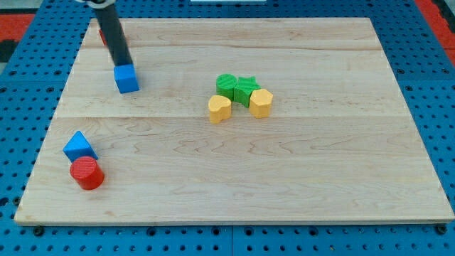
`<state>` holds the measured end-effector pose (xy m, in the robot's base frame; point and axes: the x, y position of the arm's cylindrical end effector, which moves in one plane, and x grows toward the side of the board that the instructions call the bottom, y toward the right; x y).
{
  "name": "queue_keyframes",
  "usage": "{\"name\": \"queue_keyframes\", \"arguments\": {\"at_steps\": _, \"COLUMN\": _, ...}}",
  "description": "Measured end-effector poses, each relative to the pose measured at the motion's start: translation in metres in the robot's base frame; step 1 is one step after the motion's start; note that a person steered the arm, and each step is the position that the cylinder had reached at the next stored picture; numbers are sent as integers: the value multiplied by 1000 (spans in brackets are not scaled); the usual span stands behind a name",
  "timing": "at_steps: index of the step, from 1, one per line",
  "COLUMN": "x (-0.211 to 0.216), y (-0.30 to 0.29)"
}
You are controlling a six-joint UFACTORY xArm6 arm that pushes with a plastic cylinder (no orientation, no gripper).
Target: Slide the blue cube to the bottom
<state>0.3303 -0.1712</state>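
Most of the slide remains: the small blue cube [127, 79] sits near the top left of the pale wooden board [298, 178], far from the bottom edge. My tip [124, 66], no pincer, touches its top side.

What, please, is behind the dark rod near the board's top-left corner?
A red block shows only as a sliver beside the rod; its shape is hidden. My tip sits at the top edge of the blue cube.
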Motion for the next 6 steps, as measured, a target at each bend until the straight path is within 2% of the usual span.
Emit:
{"name": "queue_keyframes", "arguments": {"at_steps": 2, "x": 75, "y": 14}}
{"name": "queue_keyframes", "arguments": {"at_steps": 5, "x": 87, "y": -51}}
{"name": "queue_keyframes", "arguments": {"at_steps": 6, "x": 89, "y": -54}}
